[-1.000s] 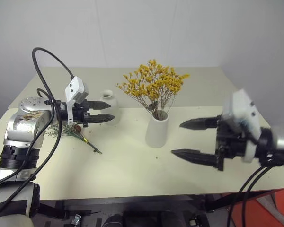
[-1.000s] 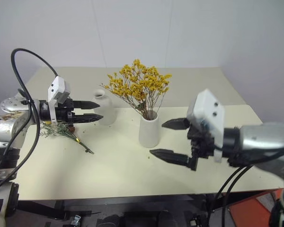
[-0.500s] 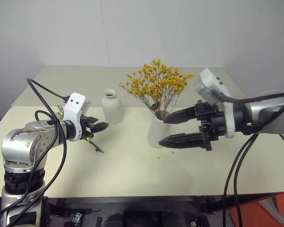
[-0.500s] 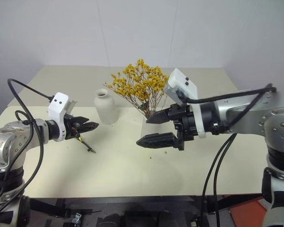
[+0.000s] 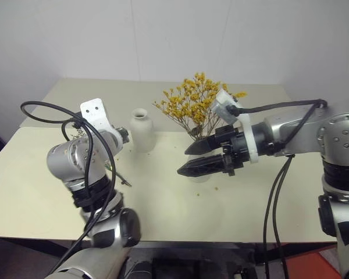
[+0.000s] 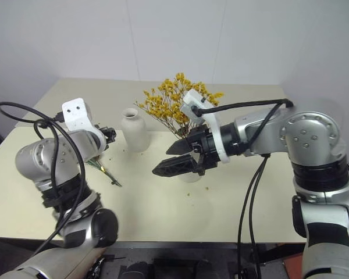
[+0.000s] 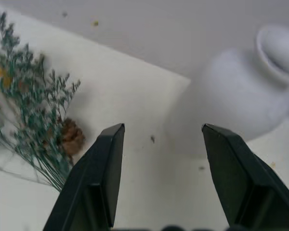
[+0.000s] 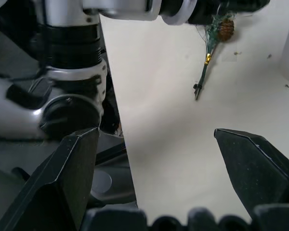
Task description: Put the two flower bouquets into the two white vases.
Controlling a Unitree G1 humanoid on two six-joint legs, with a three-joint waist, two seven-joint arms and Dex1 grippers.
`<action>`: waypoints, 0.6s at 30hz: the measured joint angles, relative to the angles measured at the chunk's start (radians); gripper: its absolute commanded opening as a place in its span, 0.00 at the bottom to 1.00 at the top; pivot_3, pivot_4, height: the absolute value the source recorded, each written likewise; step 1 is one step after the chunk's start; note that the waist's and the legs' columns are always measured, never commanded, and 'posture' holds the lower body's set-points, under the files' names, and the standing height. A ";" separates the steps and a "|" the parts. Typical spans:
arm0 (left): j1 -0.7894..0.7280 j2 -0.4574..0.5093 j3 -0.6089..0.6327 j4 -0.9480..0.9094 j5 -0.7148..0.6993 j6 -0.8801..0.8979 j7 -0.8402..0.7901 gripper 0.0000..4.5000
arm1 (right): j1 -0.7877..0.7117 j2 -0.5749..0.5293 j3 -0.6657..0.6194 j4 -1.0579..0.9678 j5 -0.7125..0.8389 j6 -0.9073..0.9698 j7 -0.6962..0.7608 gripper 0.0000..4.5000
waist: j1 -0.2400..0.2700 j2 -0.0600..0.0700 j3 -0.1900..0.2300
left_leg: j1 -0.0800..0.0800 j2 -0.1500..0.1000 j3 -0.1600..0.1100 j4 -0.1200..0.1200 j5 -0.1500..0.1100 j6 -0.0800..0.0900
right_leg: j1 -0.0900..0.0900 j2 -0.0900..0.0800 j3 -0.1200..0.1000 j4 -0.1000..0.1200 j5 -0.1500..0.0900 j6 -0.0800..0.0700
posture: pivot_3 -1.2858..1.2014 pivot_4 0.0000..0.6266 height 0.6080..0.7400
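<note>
Swinging left, the right gripper point(image 6: 173, 158) now hangs spread and empty before the tapered white ceramic vase point(image 5: 201, 174) holding yellow dried flowers point(image 5: 193, 104); left gripper point(image 7: 159, 180) spread, empty, near grey-green pinecone sprig point(image 7: 36, 130) and empty white bottle-shaped vase point(image 5: 142, 131).

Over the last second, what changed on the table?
The right end effector swung in from the robot's right to just in front of the cone vase, open and empty. The left arm rolled over; its end effector now points between the green sprig and the bottle vase, open. Nothing grasped or released. Yellow flowers, both vases and sprig unmoved.
</note>
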 measured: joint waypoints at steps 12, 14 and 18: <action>-0.340 -0.044 0.408 -0.078 0.486 0.000 0.169 0.62 | -0.052 0.031 0.033 0.042 -0.121 0.005 0.127 0.99 | -0.012 0.000 0.000 | -0.002 0.000 0.000 0.000 -0.001 -0.001 | -0.001 0.001 -0.001 -0.003 0.000 0.001 | 0.52 0.24 1.00; -0.351 -0.045 0.432 -0.077 0.581 0.000 0.112 0.62 | -0.052 0.031 0.033 0.042 -0.137 0.005 0.135 0.99 | -0.013 0.000 0.000 | -0.003 0.000 0.000 0.000 -0.001 -0.001 | -0.001 0.001 -0.001 -0.004 0.001 0.001 | 0.52 0.24 1.00; -0.351 -0.045 0.455 -0.027 0.779 0.000 -0.091 0.62 | -0.051 0.043 0.029 0.040 -0.152 0.005 0.137 0.99 | -0.016 0.000 0.000 | -0.003 0.000 0.000 0.000 -0.001 -0.001 | -0.001 0.001 -0.002 -0.003 0.001 0.001 | 0.52 0.24 1.00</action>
